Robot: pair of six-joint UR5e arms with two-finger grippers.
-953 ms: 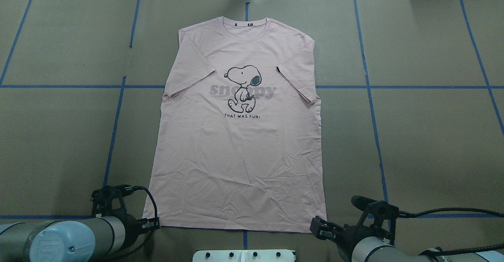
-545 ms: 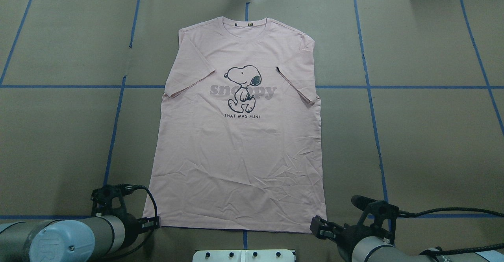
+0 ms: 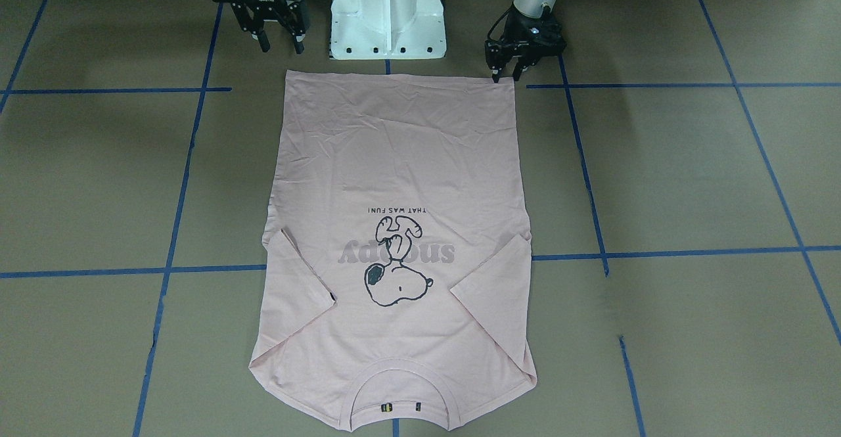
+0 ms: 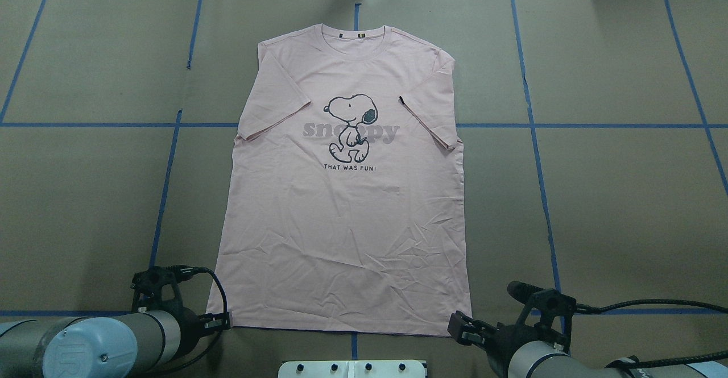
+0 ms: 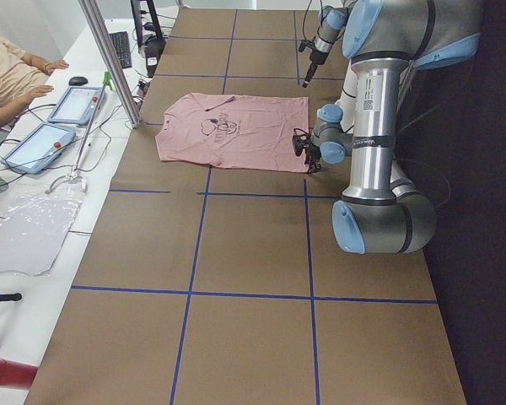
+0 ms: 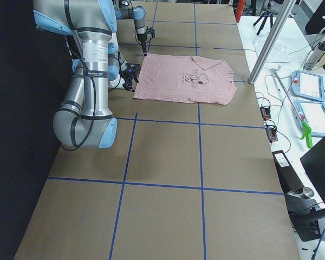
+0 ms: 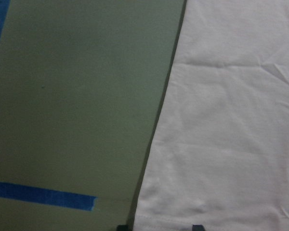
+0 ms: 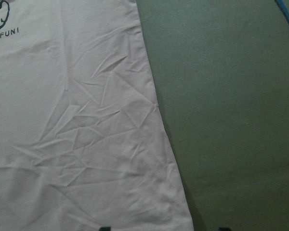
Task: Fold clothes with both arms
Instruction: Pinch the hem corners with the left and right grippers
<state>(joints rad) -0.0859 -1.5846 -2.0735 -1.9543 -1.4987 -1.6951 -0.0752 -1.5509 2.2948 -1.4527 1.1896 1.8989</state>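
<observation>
The pink T-shirt (image 4: 341,224) lies flat and print up at mid-frame in the overhead view, collar toward the top. In the front view the left tool (image 3: 507,74), right of centre at the top, stands wide over one hem corner. The right tool (image 3: 281,46), at upper left and also wide, hangs just off the other corner. A pinch that catches only one layer, or uneven lifts, would likely skew the fold. The brown bench (image 4: 625,207) carries blue tape lines (image 4: 534,156). A person (image 5: 8,72) sits by tablets (image 5: 72,105) at the side view's upper left.

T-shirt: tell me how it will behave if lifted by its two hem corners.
Probably floppy: the T-shirt lies flat with soft creases near the hem, so it should sag between lifted corners. Likely light, being thin fabric. Pushed, it would probably bunch up rather than slide on the table.
</observation>
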